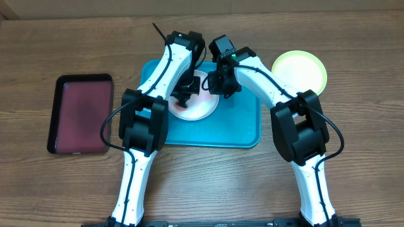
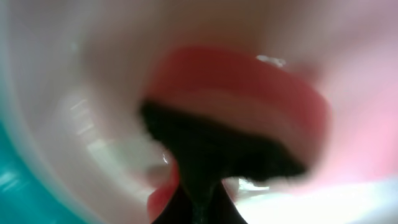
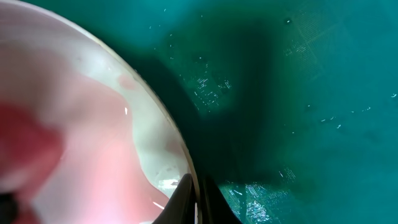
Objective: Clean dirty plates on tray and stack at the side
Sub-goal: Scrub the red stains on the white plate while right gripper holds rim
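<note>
Overhead: the white plate (image 1: 202, 112) is seen lying in the tray (image 1: 243, 129), toward 11 o'clock, with no other plate seen there. The left gripper (image 1: 185, 94) is set over the plate's middle and the right gripper (image 1: 219, 87) at its 2 o'clock rim. A yellow-green plate (image 1: 300, 69) lies off the tray's 2 o'clock corner.

Left wrist: a red sponge (image 2: 249, 81) is held in the fingers, but the fingers' spread cannot be told.

Right wrist: the fingers appear pinched on the rim.

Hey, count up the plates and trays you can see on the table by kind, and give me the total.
Plates: 2, a white plate and a yellow-green plate
Trays: 2, a turquoise tray and a dark red tray
Total: 4
</note>
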Robot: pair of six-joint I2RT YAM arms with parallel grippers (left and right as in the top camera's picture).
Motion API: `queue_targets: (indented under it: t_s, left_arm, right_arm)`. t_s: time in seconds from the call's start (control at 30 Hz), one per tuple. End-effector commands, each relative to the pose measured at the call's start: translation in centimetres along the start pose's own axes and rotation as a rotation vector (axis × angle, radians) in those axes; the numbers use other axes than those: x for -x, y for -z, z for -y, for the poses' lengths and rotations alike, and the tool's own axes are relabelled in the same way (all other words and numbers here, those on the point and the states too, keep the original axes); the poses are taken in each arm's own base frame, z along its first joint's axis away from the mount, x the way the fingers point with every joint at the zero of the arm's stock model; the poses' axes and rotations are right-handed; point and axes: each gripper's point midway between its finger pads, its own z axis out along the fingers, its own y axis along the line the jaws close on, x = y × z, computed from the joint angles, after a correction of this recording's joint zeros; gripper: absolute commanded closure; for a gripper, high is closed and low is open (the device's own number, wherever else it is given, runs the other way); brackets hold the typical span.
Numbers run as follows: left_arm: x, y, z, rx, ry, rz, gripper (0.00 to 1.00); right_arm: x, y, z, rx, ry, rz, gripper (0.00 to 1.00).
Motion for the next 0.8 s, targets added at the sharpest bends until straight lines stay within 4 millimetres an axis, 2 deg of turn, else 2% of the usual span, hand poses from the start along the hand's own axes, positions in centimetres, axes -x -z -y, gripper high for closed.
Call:
queue_targets:
  t_s: [0.0,0.07,0.17,0.23,0.3,0.43,0.57,0.77]
  left_arm:
    - [0.2,-0.7,-5.7,0.253,0.079,0.004,0.96]
    - [0.7,-0.2,-6.5,0.264,0.106,0.021,0.96]
    - [1.6,0.1,-5.7,0.187,0.128,0.048,0.96]
    - [2.4,0.1,-4.2,0.088,0.104,0.066,0.96]
    - [3.2,0.1,-0.8,-0.099,0.043,0.077,0.96]
    - [3.7,1.2,4.4,-0.370,-0.022,0.085,0.96]
    - [3.1,1.6,6.5,-0.445,-0.045,0.068,0.96]
    - [1.3,0.9,7.5,-0.423,-0.070,0.012,0.96]
  right_arm:
    - [-0.5,-0.8,0.8,-0.039,-0.013,-0.007,0.96]
    - [-0.5,-0.8,0.8,-0.039,-0.013,-0.006,0.96]
    - [-0.5,-0.8,0.8,-0.039,-0.013,-0.007,0.96]
    - [-0.5,-0.8,0.8,-0.039,-0.013,-0.007,0.96]
    - [-0.5,-0.8,0.8,-0.039,-0.013,-0.007,0.96]
    - [-0.5,-0.8,0.8,-0.039,-0.013,-0.008,0.96]
    - [-0.5,-0.8,0.8,-0.039,-0.013,-0.008,0.96]
    - [-0.5,-0.8,0.8,-0.039,-0.013,-0.007,0.96]
